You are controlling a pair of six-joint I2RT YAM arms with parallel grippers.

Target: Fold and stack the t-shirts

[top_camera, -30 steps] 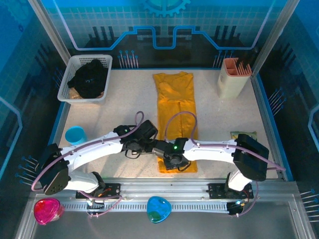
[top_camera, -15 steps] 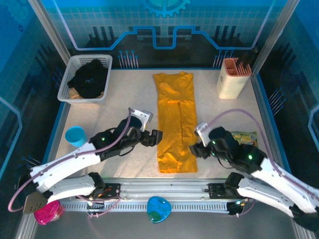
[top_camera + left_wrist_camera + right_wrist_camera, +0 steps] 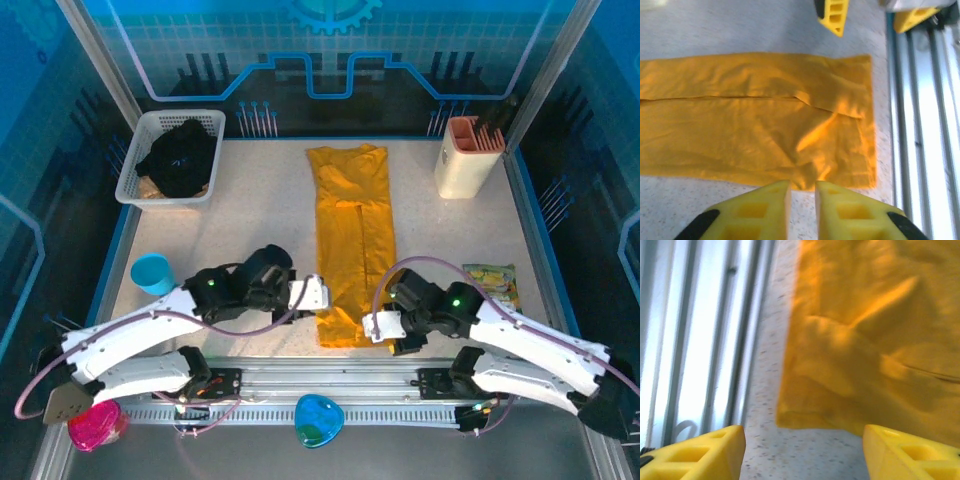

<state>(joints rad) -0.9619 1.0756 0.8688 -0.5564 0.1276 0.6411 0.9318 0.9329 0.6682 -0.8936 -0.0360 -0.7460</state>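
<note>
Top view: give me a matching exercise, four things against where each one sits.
Things:
1. yellow shirt
2. black shirt
3. blue cup
4. beige holder

Places:
A. in the basket
B. far right corner
C. flat down the middle of the table
D. by the left edge

Pairs: 1-C, 2-A, 3-D, 4-B

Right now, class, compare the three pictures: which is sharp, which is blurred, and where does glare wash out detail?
Top view: sharp and evenly lit. Left wrist view: the yellow shirt is crisp, its creases clear, but the metal rail on the right glares white. Right wrist view: the yellow shirt is soft and blurred, and the metal rail is bleached by glare.
</note>
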